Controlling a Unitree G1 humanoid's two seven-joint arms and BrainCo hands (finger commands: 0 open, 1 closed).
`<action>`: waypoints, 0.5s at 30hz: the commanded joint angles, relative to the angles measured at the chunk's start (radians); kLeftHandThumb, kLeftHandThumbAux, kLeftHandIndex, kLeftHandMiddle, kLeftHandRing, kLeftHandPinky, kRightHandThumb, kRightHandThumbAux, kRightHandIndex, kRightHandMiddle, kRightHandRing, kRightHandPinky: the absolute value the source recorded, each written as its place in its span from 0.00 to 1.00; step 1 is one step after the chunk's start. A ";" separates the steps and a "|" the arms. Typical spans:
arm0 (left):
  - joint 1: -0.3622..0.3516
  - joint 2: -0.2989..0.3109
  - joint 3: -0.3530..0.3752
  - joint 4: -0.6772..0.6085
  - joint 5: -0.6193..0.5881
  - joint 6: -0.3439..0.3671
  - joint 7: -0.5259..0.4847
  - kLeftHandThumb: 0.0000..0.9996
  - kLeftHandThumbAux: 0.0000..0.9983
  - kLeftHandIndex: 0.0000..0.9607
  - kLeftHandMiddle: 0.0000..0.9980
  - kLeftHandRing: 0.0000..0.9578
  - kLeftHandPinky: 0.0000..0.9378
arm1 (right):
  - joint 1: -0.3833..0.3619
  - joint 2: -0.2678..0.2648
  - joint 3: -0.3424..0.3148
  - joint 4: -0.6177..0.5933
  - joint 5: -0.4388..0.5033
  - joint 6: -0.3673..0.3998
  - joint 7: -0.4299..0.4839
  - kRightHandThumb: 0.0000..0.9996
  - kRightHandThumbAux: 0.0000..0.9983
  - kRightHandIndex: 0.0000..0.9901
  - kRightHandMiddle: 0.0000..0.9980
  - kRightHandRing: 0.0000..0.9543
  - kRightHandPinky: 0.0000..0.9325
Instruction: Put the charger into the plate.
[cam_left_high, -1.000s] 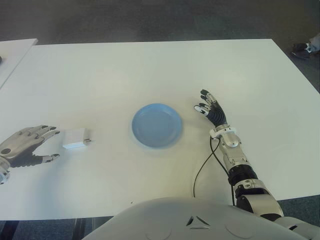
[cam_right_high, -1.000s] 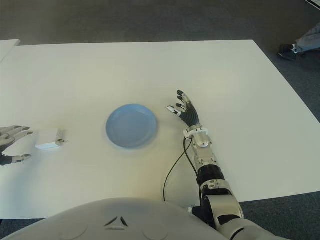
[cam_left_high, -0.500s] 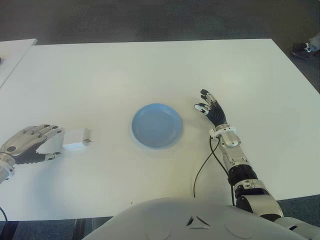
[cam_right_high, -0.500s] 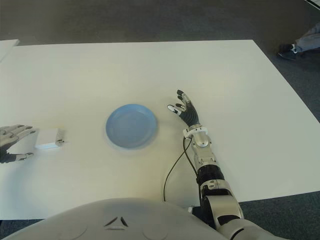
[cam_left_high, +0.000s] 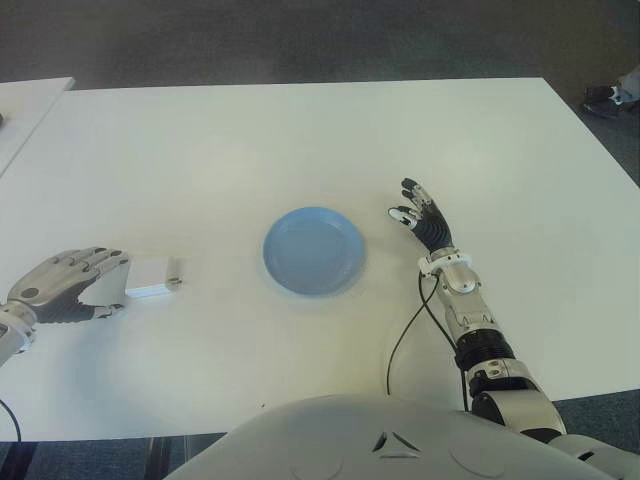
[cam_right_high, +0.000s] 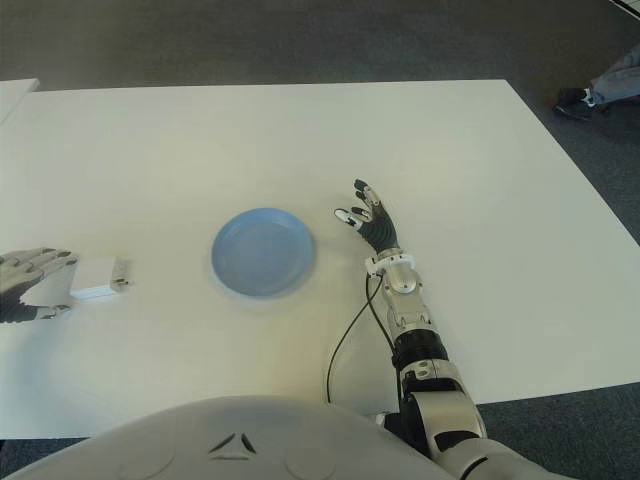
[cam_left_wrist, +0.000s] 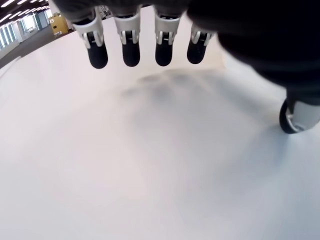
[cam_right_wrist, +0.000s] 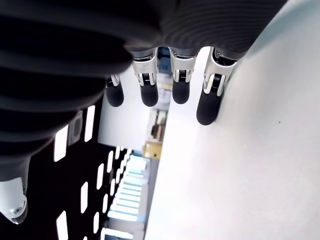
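Dark carpeted floor (cam_left_high: 300, 40) all round; broad white bench (cam_left_high: 300, 140) filling the eye views, a second white surface just showing at the far left corner. Near the centre of the bench, a round blue plate (cam_left_high: 314, 250), nothing in it. At the plate's three o'clock, apart from its rim, the right hand (cam_left_high: 424, 218), fingers spread and slack, holding nothing, idle; a thin black cable (cam_left_high: 405, 335) trailing beside its forearm. At the plate's nine o'clock, well apart, a small white charger (cam_left_high: 152, 278) lying flat on the bench, long axis running roughly nine-to-three, its prong end toward the plate. Just beyond the charger at nine o'clock again, the left hand (cam_left_high: 66, 283), fingers (cam_left_wrist: 131, 52) extended over the bench with fingertips reaching the charger's near end, thumb lower, not yet closed round anything. Clearly the nearer hand, so probably a short reach toward three o'clock to enclose the charger, then a carry along the same line to the plate.
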 joint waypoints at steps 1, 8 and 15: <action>-0.013 0.002 -0.031 0.017 -0.005 0.000 0.012 0.51 0.39 0.00 0.00 0.00 0.00 | 0.023 0.010 0.008 0.022 -0.009 0.039 0.000 0.05 0.54 0.00 0.02 0.05 0.12; -0.032 -0.006 -0.050 0.002 -0.010 0.024 -0.009 0.51 0.41 0.00 0.00 0.00 0.00 | 0.019 0.013 0.009 0.029 -0.005 0.041 -0.001 0.05 0.55 0.00 0.02 0.05 0.12; -0.026 -0.009 -0.053 -0.054 -0.047 0.059 -0.065 0.53 0.42 0.00 0.00 0.00 0.00 | 0.014 0.017 0.010 0.042 -0.005 0.029 -0.005 0.05 0.57 0.00 0.03 0.05 0.12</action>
